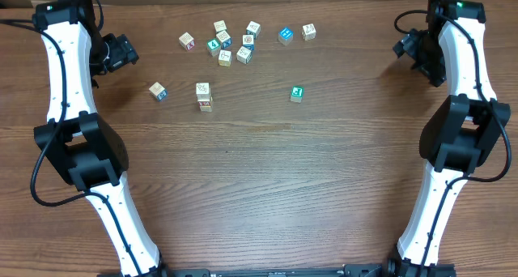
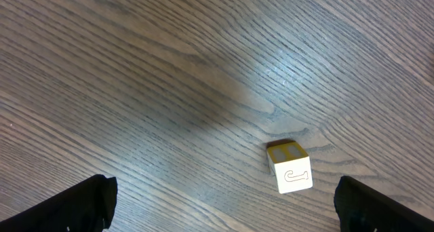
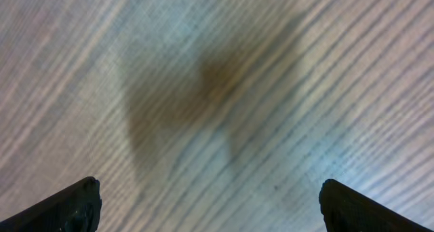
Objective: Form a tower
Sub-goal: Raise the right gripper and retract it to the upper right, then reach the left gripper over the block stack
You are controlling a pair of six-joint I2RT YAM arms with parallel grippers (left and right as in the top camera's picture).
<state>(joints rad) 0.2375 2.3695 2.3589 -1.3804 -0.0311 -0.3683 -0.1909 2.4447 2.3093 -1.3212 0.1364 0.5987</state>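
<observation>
A wooden table (image 1: 267,180) is lying beneath two white-and-black arms. In the overhead view the tower (image 1: 204,97) is standing left of centre, in the far half of the table. It is showing as a short column of pale cubes, well apart from both arms.

Loose cubes (image 1: 224,39) are sitting scattered beyond it, one blue cube (image 1: 285,36) among them. A green cube (image 1: 296,93) is sitting alone to the tower's right. Their printed marks are too small to read from above.

The left gripper (image 1: 123,53) is hovering at the far left, jaws spread wide and holding nothing. The right gripper (image 1: 409,47) is hovering at the far right, equally wide and empty.

Only the left wrist view is showing print up close. A single cube (image 2: 290,167) is sitting there with a yellow top, its pale side carrying a gold outlined hook shape, possibly a J. It is sitting apart from both black fingertips (image 2: 81,205).

The right wrist view is showing only blurred wood grain and a dark shadow between its fingertips (image 3: 68,208).
</observation>
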